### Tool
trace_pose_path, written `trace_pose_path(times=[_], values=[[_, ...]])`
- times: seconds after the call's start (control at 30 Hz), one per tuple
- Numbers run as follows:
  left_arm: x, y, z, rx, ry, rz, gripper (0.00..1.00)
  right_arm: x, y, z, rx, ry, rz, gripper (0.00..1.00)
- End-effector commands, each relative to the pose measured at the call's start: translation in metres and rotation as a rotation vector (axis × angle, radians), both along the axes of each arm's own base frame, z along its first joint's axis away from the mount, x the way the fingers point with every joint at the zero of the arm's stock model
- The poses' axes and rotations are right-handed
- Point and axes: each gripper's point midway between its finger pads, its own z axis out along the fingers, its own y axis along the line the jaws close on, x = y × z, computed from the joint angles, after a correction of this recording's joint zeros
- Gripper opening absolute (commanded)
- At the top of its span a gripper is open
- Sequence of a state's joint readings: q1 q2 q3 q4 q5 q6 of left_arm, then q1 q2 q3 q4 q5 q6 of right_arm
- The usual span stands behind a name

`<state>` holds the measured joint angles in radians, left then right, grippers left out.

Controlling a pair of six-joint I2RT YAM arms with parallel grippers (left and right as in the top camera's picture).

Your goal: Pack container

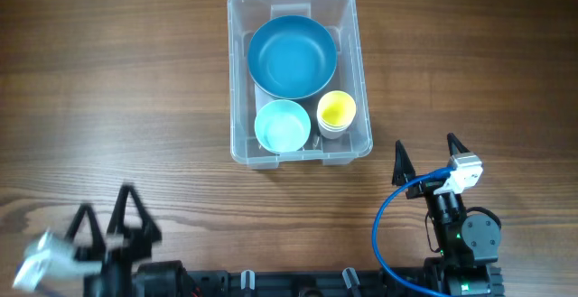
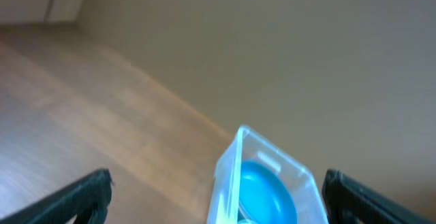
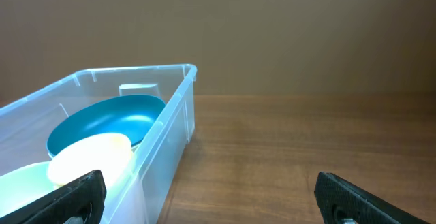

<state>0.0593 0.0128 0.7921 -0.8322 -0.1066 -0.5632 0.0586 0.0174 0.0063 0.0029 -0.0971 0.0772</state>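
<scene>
Fingers from above: my left fingers (image 1: 125, 214) are spread wide apart at the bottom left of the tabletop (image 1: 108, 80) and look a bit blurry. My right fingers (image 1: 401, 166) are spread wide apart at the bottom right. Both hold nothing.
Container from above: the container (image 1: 237, 80) sits on the tabletop at the top middle, well apart from both.
Inside it: a big blue bowl (image 1: 292, 56) at the far end, with a light blue bowl (image 1: 283, 125) and a yellow cup (image 1: 336, 112) side by side at the near end.
Left wrist view: my left fingers (image 2: 82, 197) are far apart. Between them I see the container (image 2: 228, 176) with the big blue bowl (image 2: 262, 193) in it.
Right wrist view: my right fingers (image 3: 61, 200) are far apart. The container (image 3: 167, 135) is on the left, by my left-side finger. The big blue bowl (image 3: 102, 122) and the yellow cup (image 3: 88, 159) show inside.
</scene>
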Motion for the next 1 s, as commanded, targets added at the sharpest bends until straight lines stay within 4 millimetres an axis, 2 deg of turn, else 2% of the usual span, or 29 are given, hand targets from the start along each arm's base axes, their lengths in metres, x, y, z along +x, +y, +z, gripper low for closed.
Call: trace_pose_path(times=[0.0,0.07,0.17,0.3,0.37,0.4,0.53,0.87,0.97], values=[[0.051,-0.005,-0.032,0.007,-0.041,-0.046,1.00,-0.001,0.003,0.002,0.002,-0.009,0.016,1.00],[0.070,-0.008,-0.043,0.010,-0.086,-0.074,1.00,-0.001,0.003,0.002,0.002,-0.009,0.016,1.00],[0.093,-0.013,-0.072,0.014,-0.117,-0.107,1.00,-0.001,0.003,0.002,0.002,-0.009,0.016,1.00],[0.107,-0.013,-0.119,0.015,-0.040,-0.112,1.00,-0.001,0.003,0.002,0.002,-0.009,0.016,1.00],[0.108,-0.013,-0.131,0.055,-0.010,-0.115,1.00,-0.001,0.003,0.002,0.002,-0.009,0.016,1.00],[0.110,-0.012,-0.147,0.136,0.032,-0.120,1.00,-0.001,0.003,0.002,0.002,-0.009,0.016,1.00],[0.112,-0.012,-0.163,0.251,0.078,-0.131,1.00,-0.001,0.003,0.002,0.002,-0.009,0.016,1.00],[0.112,-0.012,-0.161,0.519,0.101,-0.149,1.00,-0.001,0.003,0.002,0.002,-0.009,0.016,1.00],[0.112,-0.012,-0.161,0.519,0.100,-0.148,1.00,-0.001,0.003,0.002,0.002,-0.009,0.016,1.00]])
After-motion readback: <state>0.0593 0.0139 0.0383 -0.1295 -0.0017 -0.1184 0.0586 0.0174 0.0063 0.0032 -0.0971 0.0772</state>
